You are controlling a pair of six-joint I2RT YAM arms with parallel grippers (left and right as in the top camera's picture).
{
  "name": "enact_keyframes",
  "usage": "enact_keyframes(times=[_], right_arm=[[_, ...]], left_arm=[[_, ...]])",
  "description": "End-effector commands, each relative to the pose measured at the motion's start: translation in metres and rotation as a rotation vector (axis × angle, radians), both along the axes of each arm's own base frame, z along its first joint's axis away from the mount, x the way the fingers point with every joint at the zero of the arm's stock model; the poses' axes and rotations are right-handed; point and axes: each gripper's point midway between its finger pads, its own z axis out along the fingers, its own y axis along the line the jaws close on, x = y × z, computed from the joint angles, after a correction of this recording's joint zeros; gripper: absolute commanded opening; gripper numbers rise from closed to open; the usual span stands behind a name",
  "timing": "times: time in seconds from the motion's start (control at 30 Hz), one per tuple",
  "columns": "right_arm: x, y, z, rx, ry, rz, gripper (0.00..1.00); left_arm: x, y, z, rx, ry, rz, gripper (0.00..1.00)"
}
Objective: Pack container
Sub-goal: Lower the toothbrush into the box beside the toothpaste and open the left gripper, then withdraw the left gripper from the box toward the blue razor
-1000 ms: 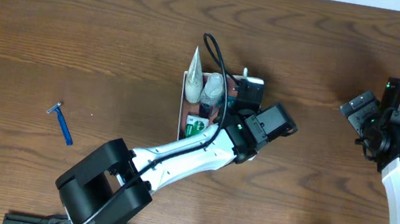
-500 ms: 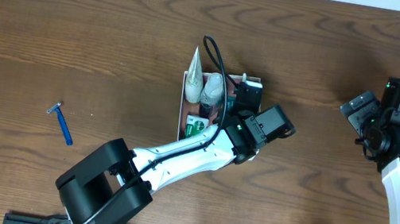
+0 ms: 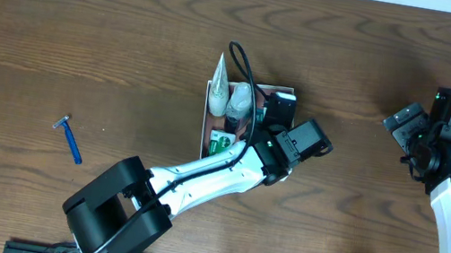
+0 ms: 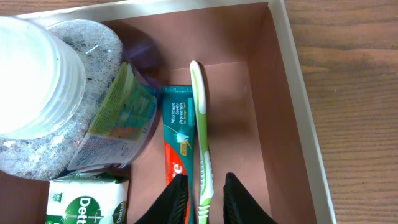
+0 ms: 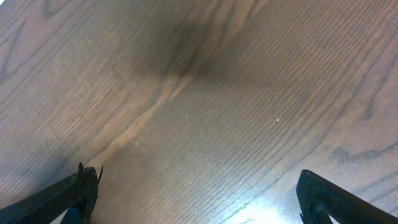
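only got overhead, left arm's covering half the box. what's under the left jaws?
Observer: Left wrist shows a green-and-white toothbrush lying on the container floor, alongside the toothpaste tube.
Operator: gripped?
Observer: Doesn't look like it. The left jaws straddle its handle with a sliver of gap on each side.
Operator: right arm carrying anything?
Observer: No. Right wrist shows the right jaws wide open over the wooden table, nothing between them.
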Motion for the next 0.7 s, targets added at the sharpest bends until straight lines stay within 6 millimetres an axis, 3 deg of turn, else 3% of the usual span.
enact_keyframes(times=[0.0,0.13,0.23,0.37,0.5,0.6,0.67], right_arm=[[-0.001,-0.003,0.005,-0.012,-0.012,-0.003,0.99],[-0.001,-0.003,0.005,-0.012,-0.012,-0.003,0.99],[-0.001,-0.003,0.005,-0.012,-0.012,-0.003,0.99],[-0.001,-0.003,0.005,-0.012,-0.012,-0.003,0.99],[-0.001,-0.003,0.005,-0.012,-0.012,-0.003,0.99],[-0.001,-0.003,0.005,-0.012,-0.012,-0.003,0.99],[-0.001,-0.003,0.005,-0.012,-0.012,-0.003,0.99]], left_arm=[[-0.001,0.007,-0.01,0.025,0.014,0.015,0.21],[0.001,0.006,-0.008,0.03,0.006,0.003,0.21],[0.004,0.003,0.009,0.046,-0.02,-0.056,0.21],[0.007,-0.001,0.063,0.029,-0.101,-0.144,0.27],[-0.002,0.013,0.134,-0.028,-0.203,-0.191,0.31],[-0.015,0.043,0.183,-0.039,-0.286,-0.176,0.35],[-0.023,0.076,0.209,-0.009,-0.339,-0.116,0.36]])
